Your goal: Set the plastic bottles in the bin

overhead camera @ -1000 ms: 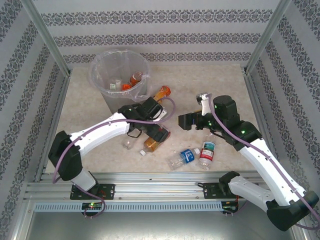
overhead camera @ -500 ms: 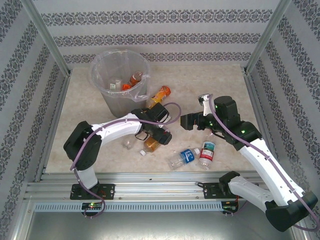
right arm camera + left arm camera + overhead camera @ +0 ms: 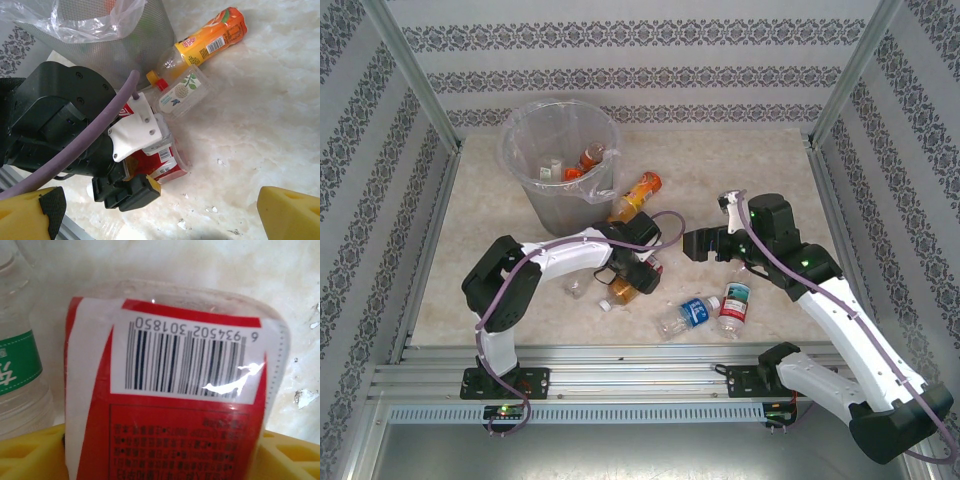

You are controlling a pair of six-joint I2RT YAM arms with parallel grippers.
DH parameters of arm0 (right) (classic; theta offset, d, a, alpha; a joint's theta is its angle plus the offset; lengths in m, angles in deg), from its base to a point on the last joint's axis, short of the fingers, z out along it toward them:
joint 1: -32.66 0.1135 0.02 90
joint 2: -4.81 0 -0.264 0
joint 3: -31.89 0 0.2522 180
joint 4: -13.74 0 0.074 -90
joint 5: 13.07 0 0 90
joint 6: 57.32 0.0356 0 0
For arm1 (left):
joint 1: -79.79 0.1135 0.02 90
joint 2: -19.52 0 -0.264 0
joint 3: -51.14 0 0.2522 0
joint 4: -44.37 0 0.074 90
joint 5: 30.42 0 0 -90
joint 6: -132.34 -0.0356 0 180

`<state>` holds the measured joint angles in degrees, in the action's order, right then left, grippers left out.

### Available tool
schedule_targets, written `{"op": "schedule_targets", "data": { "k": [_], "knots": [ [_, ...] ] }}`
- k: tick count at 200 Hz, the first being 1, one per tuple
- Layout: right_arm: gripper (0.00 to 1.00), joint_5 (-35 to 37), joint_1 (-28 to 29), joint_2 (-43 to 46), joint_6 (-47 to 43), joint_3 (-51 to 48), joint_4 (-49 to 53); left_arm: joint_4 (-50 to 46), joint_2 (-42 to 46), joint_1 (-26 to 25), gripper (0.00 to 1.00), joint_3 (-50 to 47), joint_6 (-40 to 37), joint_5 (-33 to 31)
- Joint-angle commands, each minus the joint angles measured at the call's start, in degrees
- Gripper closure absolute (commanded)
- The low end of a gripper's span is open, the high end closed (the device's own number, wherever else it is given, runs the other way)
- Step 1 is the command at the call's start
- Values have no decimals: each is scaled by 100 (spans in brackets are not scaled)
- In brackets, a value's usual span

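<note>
One bin [image 3: 542, 205] stands at the far left of the table [image 3: 750, 170], lined with a clear bag. At least three plastic bottles [image 3: 591, 155] lie inside it; the bag blurs any exact count.

From above, five more bottles lie on the table. An orange bottle [image 3: 638, 192] is at the bin's foot. A red-labelled bottle [image 3: 623, 289] lies under the left gripper [image 3: 642, 272], with a clear bottle [image 3: 578, 288] just to its left. A blue-labelled bottle [image 3: 688, 314] and a white-labelled bottle [image 3: 735, 303] lie side by side nearer the front. The right wrist view shows a sixth, a leaf-labelled bottle [image 3: 182, 92], between the orange bottle [image 3: 210, 40] and the red-labelled one [image 3: 162, 162], close to the bin's wall [image 3: 125, 55].

The left gripper [image 3: 160, 460] has its two yellow fingers [image 3: 30, 455] on either side of the red-labelled bottle [image 3: 185, 370], right at its sides. Whether they clamp it cannot be told. A green-labelled bottle [image 3: 20, 355] lies just beside it.

The right gripper [image 3: 695, 243] hangs over bare table near the middle. Its two fingers [image 3: 290, 212] are spread wide, with nothing between them.
</note>
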<state>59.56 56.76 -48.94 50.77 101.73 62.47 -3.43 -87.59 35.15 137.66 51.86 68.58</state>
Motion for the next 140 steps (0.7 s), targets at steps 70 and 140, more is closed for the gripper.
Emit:
{"op": "schedule_targets", "data": {
  "k": [70,140],
  "knots": [
    [2,-194,-132,154,33,-141,-249,-264,400,-45,32,385,99,-35],
    [2,-1511,-217,704,248,-318,-1315,-419,920,174,32,1124,338,496]
  ]
}}
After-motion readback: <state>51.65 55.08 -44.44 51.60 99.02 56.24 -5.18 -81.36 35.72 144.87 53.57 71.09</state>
